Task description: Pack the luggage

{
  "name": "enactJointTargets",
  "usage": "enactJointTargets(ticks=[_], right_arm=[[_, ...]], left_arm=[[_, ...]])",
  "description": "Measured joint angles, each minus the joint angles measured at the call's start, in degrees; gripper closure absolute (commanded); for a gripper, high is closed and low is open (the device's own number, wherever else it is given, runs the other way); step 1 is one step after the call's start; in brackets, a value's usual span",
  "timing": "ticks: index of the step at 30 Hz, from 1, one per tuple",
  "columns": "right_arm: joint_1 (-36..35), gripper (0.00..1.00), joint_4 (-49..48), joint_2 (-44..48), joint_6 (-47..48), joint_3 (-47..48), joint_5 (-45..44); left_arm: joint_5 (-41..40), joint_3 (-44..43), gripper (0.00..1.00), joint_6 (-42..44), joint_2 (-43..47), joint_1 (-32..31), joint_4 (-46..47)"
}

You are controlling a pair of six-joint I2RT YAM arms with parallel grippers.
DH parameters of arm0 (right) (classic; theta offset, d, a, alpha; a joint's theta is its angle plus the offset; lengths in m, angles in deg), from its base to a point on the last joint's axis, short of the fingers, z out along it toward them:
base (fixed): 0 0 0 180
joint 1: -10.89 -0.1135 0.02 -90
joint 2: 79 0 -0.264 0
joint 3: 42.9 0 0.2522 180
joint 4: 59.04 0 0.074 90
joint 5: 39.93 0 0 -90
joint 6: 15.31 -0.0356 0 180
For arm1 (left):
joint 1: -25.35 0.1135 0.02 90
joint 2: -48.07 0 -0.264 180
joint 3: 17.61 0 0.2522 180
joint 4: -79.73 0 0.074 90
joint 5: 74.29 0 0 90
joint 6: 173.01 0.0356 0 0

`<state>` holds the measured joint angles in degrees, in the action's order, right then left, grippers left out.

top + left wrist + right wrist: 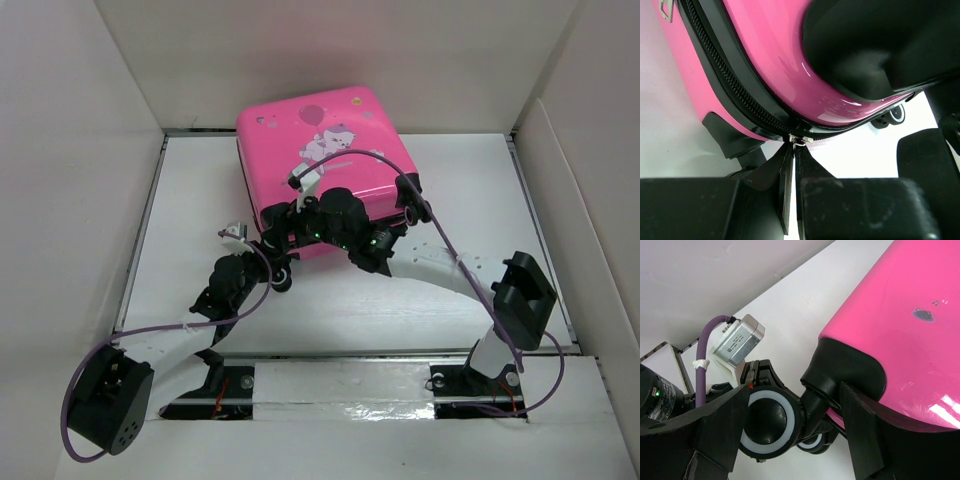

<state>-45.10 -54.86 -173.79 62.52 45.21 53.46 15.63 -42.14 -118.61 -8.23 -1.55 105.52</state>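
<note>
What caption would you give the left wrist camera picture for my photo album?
The left gripper pinches the small metal zipper pull on the bright-pink hard-shell suitcase.

One pink case (330, 150). One bench (400, 320). Two arms: left arm (160, 345), right arm (440, 265). Two zip pulls (799, 141). The right wrist view shows two wheels (767, 422).

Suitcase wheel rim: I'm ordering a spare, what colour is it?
White ring on a black wheel, clearest in the right wrist view.
</note>
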Motion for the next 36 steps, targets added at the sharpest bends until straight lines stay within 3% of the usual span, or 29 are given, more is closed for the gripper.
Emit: enactJointTargets(ticks=[30, 36], right_arm=[[-7.08, 0.24, 5.25, 0.68, 0.57, -0.22, -15.82], [-7.61, 0.47, 6.14, 0.63, 0.35, 0.46, -17.94]], left_arm=[[-0.11, 0.00, 1.00, -0.20, 0.00, 0.00, 0.02], [-0.31, -0.07, 1.00, -0.22, 0.00, 0.00, 0.09]])
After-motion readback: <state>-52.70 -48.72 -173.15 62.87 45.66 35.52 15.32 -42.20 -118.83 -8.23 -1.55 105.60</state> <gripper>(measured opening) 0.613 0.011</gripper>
